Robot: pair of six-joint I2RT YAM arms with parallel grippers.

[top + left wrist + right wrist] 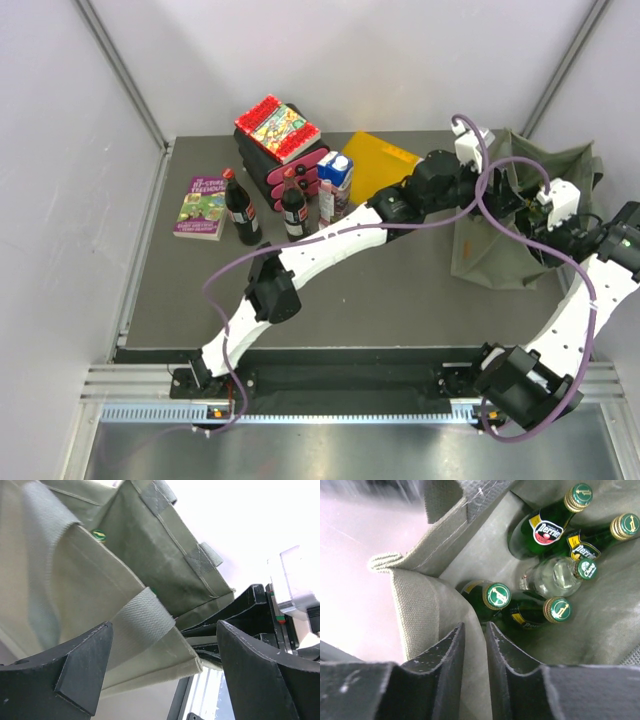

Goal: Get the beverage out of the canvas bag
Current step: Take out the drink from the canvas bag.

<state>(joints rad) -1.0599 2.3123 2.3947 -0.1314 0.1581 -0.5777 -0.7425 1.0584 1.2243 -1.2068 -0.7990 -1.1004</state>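
Observation:
The olive-green canvas bag (505,235) stands at the back right, its mouth open. In the right wrist view, several green Perrier bottles (547,525) and one clear bottle with a green cap (555,577) lie inside it. My right gripper (474,625) is at the bag's near rim (540,215), starting to open beside the bag's side wall (415,610), with no cloth pinched between the fingers. My left gripper (164,630) is at the bag's far left rim (488,150). It is open wide, with a fold of the bag's edge and strap (145,615) lying loose between the fingers.
Two dark cola bottles (240,205) (292,205), a blue-and-white carton (336,185), a book (200,207), a stack with a colourful book on top (280,130) and a yellow-orange folder (378,160) sit at the back left and middle. Frame posts and walls surround the table.

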